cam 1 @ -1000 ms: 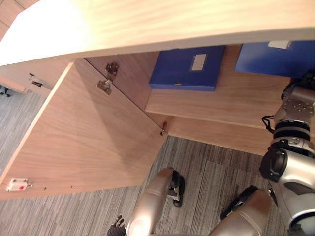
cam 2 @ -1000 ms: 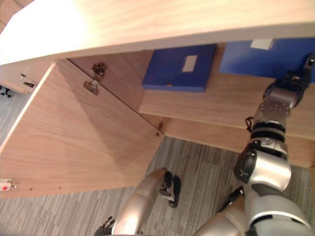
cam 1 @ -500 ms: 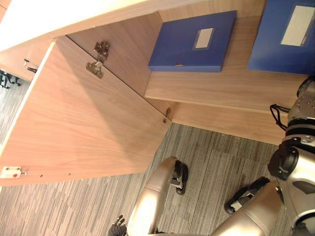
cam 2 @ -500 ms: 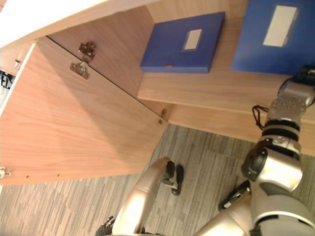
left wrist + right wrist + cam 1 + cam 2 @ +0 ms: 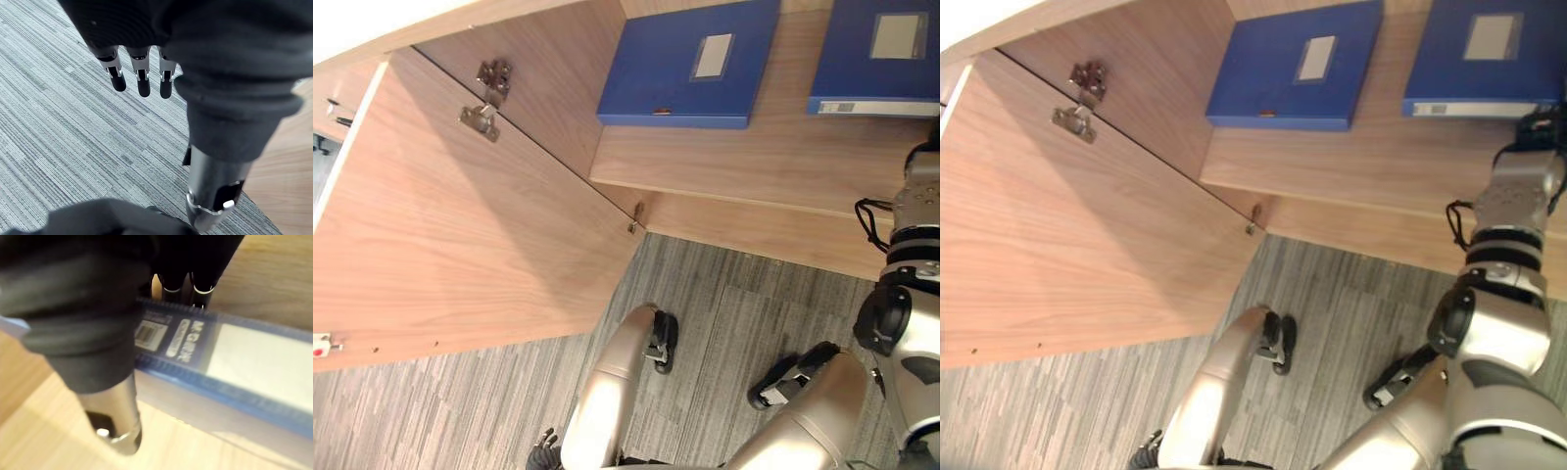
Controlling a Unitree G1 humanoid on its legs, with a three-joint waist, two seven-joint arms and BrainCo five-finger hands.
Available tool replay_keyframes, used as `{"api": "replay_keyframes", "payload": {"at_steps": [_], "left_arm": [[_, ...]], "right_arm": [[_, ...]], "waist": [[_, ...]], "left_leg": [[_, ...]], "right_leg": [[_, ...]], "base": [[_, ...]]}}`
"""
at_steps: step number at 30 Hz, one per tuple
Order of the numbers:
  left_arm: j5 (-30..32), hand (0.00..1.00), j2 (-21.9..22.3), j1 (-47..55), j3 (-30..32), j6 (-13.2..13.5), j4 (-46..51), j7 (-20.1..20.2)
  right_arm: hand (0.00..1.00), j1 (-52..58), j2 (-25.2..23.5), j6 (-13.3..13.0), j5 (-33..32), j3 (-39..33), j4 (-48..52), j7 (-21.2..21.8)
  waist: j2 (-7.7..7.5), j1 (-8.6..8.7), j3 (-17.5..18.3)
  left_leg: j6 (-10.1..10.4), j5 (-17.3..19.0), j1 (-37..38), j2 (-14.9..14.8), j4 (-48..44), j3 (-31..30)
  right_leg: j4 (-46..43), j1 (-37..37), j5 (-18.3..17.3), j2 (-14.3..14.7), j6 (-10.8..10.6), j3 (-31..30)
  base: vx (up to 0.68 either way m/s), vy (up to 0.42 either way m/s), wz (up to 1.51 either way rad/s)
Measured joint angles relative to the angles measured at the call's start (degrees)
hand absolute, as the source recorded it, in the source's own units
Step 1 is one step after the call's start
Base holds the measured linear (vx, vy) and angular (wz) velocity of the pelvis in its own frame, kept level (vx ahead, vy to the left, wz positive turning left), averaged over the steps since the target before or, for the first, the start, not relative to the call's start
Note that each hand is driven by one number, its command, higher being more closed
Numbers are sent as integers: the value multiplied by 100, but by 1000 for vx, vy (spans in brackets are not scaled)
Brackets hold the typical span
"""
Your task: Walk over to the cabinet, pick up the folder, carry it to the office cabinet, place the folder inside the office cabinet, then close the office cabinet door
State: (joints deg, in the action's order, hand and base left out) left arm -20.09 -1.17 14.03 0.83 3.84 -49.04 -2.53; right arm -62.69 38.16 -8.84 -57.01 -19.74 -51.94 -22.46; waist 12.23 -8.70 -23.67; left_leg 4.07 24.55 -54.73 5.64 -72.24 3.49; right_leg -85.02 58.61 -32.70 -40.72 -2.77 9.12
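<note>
The left hand's [image 5: 139, 73] fingers [image 5: 115, 73] hang straight and close side by side, with the thumb [image 5: 210, 196] straight and apart from them, holding nothing above the grey striped carpet [image 5: 58, 122] low at the robot's left side. The right hand [image 5: 172, 283] is up at the spine of the blue folder [image 5: 1484, 54]. Its dark tips end at the spine's far edge, so I cannot tell whether it grips the folder or only touches it. The folder lies flat on the wooden shelf [image 5: 1361, 166] inside the office cabinet, at the right, with its pale label up and its spine turned outward towards the robot. A second blue folder [image 5: 1298, 64] lies flat on the same shelf to the left, apart from the first. The cabinet door [image 5: 1087, 245] stands wide open on the left, hung on metal hinges [image 5: 484, 98] at the cabinet's side wall.
</note>
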Motion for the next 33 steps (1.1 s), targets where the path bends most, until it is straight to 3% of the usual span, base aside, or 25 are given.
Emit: {"api": "replay_keyframes", "payload": {"at_steps": [4,6,8,9,10,14,18,20,25,29,33], "left_arm": [[-24,0,-1,-31,96,17,-4,-27],[-57,0,-7,-32,139,35,-1,-26],[-80,0,-37,-39,145,62,9,-15],[-80,0,-43,-41,145,65,11,-8],[-77,0,-92,-66,145,78,26,104],[35,0,-261,-148,165,82,145,500],[67,0,-264,-199,346,44,250,669],[144,0,-266,-213,381,44,298,692],[154,0,-279,-245,467,25,369,792],[153,0,-289,-264,522,26,402,814],[155,0,-311,-277,674,21,383,814]], "right_arm": [[0,-2,8,115,293,475,-218,249],[0,-8,76,313,676,922,-481,442],[0,-12,280,597,1551,1859,-805,926],[0,-17,320,627,1692,2010,-859,992],[0,-16,506,775,2628,2613,-1074,1424],[0,-171,889,860,4564,3915,-1384,2269],[0,-233,883,902,5895,4094,-1555,2509],[0,-232,878,907,6460,4230,-1597,2629],[0,-191,796,974,7142,4419,-1765,2788],[0,-23,404,1002,7390,4886,-1762,3098],[0,318,-137,1086,7655,4914,-1753,3322]], "waist": [[-78,58,-54],[-119,83,-81],[-154,105,-104],[-156,108,-105],[-178,112,-119],[-283,109,-131],[-360,36,-111],[-380,13,-72],[-448,-35,-42],[-508,-6,38],[-579,9,114]], "left_leg": [[63,-102,100,-74,218,-41],[99,-168,197,-118,397,-76],[136,-293,297,-228,647,-124],[142,-314,314,-233,685,-131],[162,-413,394,-234,862,-169],[250,-711,614,-233,1374,-282],[307,-883,777,-306,1711,-286],[315,-1048,832,-521,1928,-223],[277,-1269,1149,-563,2414,-145],[248,-1483,1656,-787,3041,39],[242,-1604,2210,-1014,3531,187]], "right_leg": [[186,-123,52,104,89,146],[340,-268,96,181,122,258],[579,-433,193,306,155,464],[611,-463,206,314,170,500],[738,-591,242,334,191,613],[1037,-887,309,360,235,916],[1244,-1074,368,407,347,1102],[1456,-1221,442,488,440,1323],[1871,-1482,647,598,464,1432],[2554,-1900,983,935,471,1546],[3202,-2411,1275,1312,449,1637]], "base": [[42,-113,-7],[22,-114,-9],[4,-109,-12],[1,-110,0],[-13,-112,11],[-18,-115,15],[-2,-108,7],[25,-104,7],[31,-38,-4],[32,-8,-29],[46,13,-35]]}}
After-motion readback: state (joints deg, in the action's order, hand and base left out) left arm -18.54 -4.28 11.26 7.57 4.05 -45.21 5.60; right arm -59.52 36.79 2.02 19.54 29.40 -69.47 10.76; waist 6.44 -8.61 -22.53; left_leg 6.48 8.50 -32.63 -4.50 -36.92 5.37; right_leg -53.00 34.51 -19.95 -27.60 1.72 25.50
